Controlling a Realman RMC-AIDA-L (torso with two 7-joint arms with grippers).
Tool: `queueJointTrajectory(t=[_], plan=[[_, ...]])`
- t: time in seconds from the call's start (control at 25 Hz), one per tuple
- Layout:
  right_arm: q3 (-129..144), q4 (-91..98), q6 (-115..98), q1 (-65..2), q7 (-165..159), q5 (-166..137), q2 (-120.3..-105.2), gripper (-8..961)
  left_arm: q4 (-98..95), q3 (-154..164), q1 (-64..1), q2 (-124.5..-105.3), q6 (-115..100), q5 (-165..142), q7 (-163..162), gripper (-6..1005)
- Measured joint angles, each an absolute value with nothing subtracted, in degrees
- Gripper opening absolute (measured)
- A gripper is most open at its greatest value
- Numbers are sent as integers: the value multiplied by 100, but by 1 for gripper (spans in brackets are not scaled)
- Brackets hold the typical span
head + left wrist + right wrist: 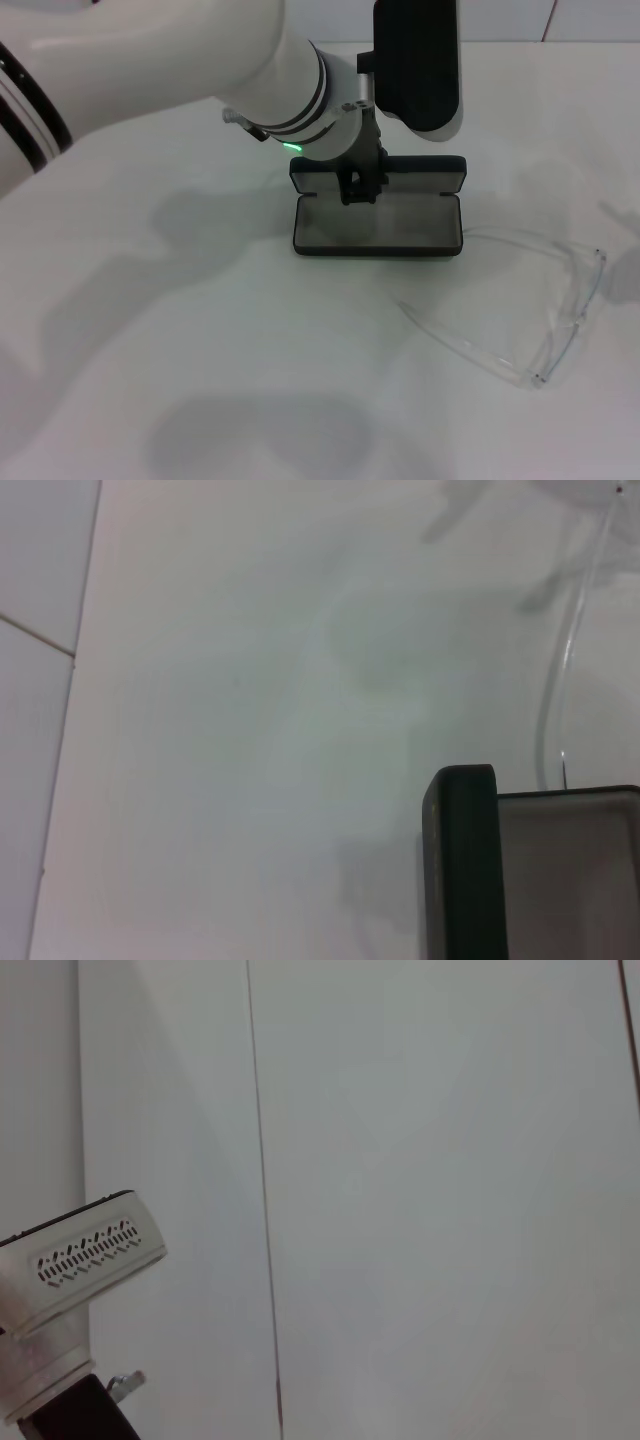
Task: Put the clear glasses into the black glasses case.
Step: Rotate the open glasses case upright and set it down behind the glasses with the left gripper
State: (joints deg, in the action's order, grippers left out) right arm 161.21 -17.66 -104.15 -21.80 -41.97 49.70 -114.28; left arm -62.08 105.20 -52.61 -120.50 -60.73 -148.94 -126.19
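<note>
A black shell and a grey lining are seen on the black glasses case. The clear glasses are fully transparent. The table is white. A green light is shown on the white left arm, which is banded with black.

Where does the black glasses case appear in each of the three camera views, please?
Head view: the black glasses case lies open at centre, with the left end effector over its hinge edge.
Left wrist view: one end of the case fills the lower right corner.
Right wrist view: not in it.
Shared landmark: the clear glasses, beside the case in the head view, show as a curved clear arm past the case's end in the left wrist view.
</note>
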Motion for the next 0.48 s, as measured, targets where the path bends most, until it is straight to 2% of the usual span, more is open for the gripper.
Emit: queueJointTrajectory(t=[0.48], plan=[[16119,-1767,-10384,-2217,-4225,5009,-11398,834,-6179,10815,-5125,-12048,-5801,-14968,-12713,206]])
